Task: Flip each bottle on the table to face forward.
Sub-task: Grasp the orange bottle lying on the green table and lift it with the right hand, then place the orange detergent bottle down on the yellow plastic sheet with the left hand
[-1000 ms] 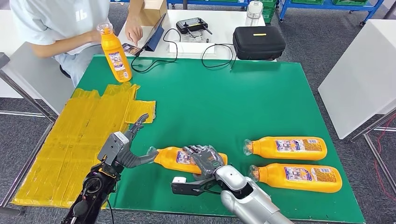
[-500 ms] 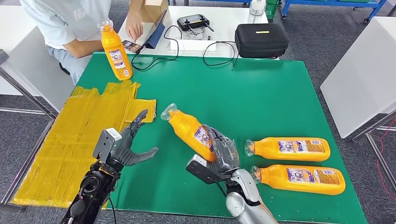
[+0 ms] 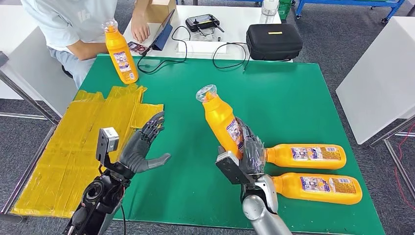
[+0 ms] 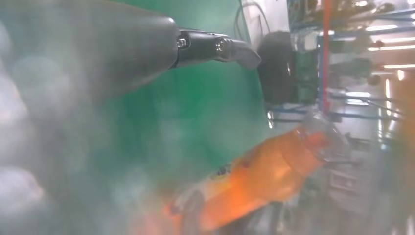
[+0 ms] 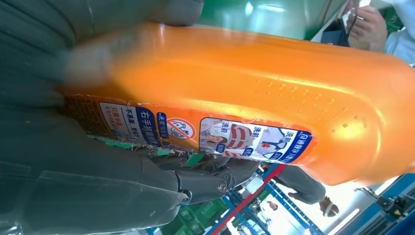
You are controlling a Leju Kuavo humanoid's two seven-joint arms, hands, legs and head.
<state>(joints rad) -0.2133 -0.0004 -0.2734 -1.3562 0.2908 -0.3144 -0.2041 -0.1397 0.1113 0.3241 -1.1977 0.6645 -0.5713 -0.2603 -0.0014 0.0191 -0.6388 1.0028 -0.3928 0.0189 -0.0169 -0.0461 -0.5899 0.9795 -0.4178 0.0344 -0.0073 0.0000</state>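
From my head view, my right robot hand [image 3: 246, 155] sits low in the centre of the frame, clamped around the lower body of an orange bottle [image 3: 222, 120] that I hold off the green surface [image 3: 274, 103], nearly upright and tilted so its clear cap leans toward the upper left. My left robot hand [image 3: 142, 147] hovers at lower left with its fingers spread apart and nothing in it, next to the yellow taped patch [image 3: 73, 147]. Two more bottles lie on their sides at lower right, caps toward my right robot hand: the nearer lying bottle [image 3: 315, 188] and the farther lying bottle [image 3: 303, 155] just above it in the frame, close together. A fourth, standing bottle [image 3: 120, 54] is upright at the upper left corner of the surface, beside a seated person [image 3: 73, 24]. A black case [image 3: 273, 41] rests on the white desk beyond. In my left wrist view, blurred, a dark fingertip [image 4: 235, 49] stretches over the green, and the held bottle [image 4: 264, 176] shows in the lower middle of the frame. In my right wrist view, my fingers [image 5: 195, 181] and thumb wrap the bottle [image 5: 274, 93], whose printed label [image 5: 205, 134] runs along the middle of the frame.
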